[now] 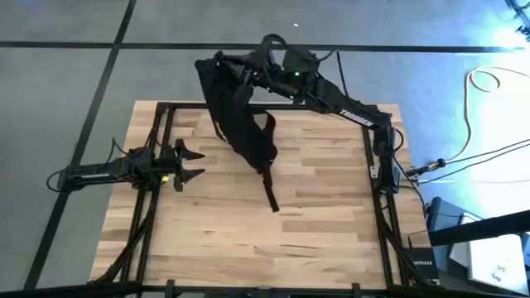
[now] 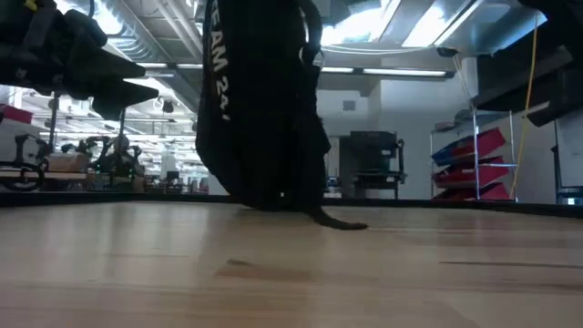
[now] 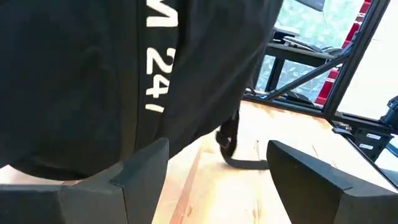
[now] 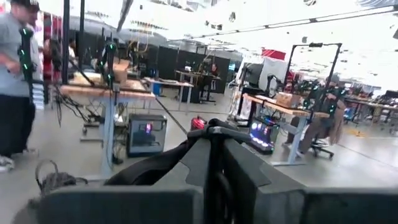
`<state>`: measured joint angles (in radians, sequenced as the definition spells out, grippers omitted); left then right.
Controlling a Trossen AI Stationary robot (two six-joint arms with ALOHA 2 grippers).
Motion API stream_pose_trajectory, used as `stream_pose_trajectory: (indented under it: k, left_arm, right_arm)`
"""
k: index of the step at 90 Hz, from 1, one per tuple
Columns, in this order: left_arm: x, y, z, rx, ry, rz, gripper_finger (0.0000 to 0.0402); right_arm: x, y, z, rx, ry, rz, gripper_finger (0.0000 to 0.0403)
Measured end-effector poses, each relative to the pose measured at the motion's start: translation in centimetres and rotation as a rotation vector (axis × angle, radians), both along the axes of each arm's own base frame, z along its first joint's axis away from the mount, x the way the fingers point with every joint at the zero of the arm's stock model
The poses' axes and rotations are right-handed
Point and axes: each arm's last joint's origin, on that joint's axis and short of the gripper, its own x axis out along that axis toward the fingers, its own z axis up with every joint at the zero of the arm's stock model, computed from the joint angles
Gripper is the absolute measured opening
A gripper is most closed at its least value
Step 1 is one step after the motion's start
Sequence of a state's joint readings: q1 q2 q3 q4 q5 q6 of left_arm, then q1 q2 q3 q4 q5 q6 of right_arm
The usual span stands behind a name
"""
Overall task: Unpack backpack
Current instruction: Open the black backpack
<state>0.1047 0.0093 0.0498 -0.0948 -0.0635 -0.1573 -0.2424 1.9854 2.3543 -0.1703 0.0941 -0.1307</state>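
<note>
— Pale wood, is that what everything is standing on?

— Yes, a light butcher-block wooden worktop [image 1: 315,207] framed by a black metal rig [image 1: 161,112], sitting on a grey floor crossed by dark tape lines [image 1: 99,41]. Beyond it, the low view is showing an open workshop hall with ceiling lights and red-and-blue shelving bins [image 2: 474,164]; in the right wrist view a person in a grey top [image 4: 15,81] is standing by workbenches close by.

— Where is the bag?

— The large rounded black fabric backpack with white lettering [image 1: 236,112] is hanging lifted over the worktop's far edge, left of centre. Its bottom is just brushing the wood, and one black strap [image 1: 270,194] is trailing toward the middle of the worktop.

— Who is holding it?

— The right gripper [image 1: 258,62] is clamping its fingers on the top of the backpack, the arm reaching in from the far right corner.

— And the other arm?

— The left gripper [image 1: 189,164] is hovering near the left edge with its fingers spread wide, holding nothing, pointed at the bag's lettered side [image 3: 155,62].

— Any space to move?

— The near half and the right side of the worktop are lying bare.
</note>
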Motion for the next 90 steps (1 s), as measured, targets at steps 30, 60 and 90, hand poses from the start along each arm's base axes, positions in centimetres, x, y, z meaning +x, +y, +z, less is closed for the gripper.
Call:
stream_pose_trajectory:
  k: [30, 60, 90]
  left_arm:
    - [0.0, 0.0, 0.0, 0.000, 0.000, 0.000, 0.0258]
    - [0.0, 0.0, 0.0, 0.000, 0.000, 0.000, 0.0258]
    - [0.0, 0.0, 0.0, 0.000, 0.000, 0.000, 0.0258]
  right_arm:
    - [-0.6, 0.2, 1.7, 0.143, -0.222, 0.065, 0.0017]
    - [-0.8, 0.6, 1.9, 0.267, -0.230, 0.219, 0.0017]
    - [-4.6, 1.3, 3.7, 0.191, -0.084, 0.087, 0.0017]
